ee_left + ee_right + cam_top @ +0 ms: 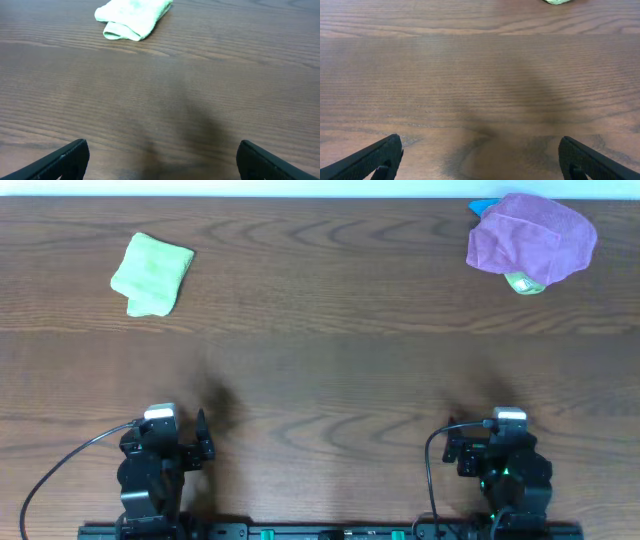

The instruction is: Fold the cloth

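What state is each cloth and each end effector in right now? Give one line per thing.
purple cloth: rumpled, not yet folded, draped over a covered green cloth
left green cloth: folded, lying alone
left end effector: open, empty
right end effector: open, empty

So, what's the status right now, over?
Left gripper open, empty. Right gripper open, empty. Purple cloth crumpled at far right, not folded. Green cloth partly under it.
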Robot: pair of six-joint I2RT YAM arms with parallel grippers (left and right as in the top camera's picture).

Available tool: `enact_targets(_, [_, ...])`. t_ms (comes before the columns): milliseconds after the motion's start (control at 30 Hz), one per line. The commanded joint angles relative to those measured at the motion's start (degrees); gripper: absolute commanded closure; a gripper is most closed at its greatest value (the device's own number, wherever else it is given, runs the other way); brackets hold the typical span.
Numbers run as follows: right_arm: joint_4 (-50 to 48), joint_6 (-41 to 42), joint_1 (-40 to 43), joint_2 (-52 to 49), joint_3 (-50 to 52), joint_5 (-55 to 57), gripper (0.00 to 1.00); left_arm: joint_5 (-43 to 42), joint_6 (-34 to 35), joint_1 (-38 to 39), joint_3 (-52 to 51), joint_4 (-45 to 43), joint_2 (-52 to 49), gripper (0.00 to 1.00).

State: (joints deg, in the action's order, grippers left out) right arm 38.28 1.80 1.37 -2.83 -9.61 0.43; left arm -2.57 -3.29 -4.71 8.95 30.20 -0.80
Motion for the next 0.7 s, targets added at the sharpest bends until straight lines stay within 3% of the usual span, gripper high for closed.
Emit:
enact_targets(0, [0.5,-1.2,0.5,0.7,0.7,-0.6,0.01,0.9,-1.0,0.3,-0.7,0.0,0.5,0.05])
enact_targets(667, [0.3,1.2,0.5,0.4,-0.5,-0.7,0.01,0.9,-1.0,0.3,-0.7,0.0,0.5,0.05])
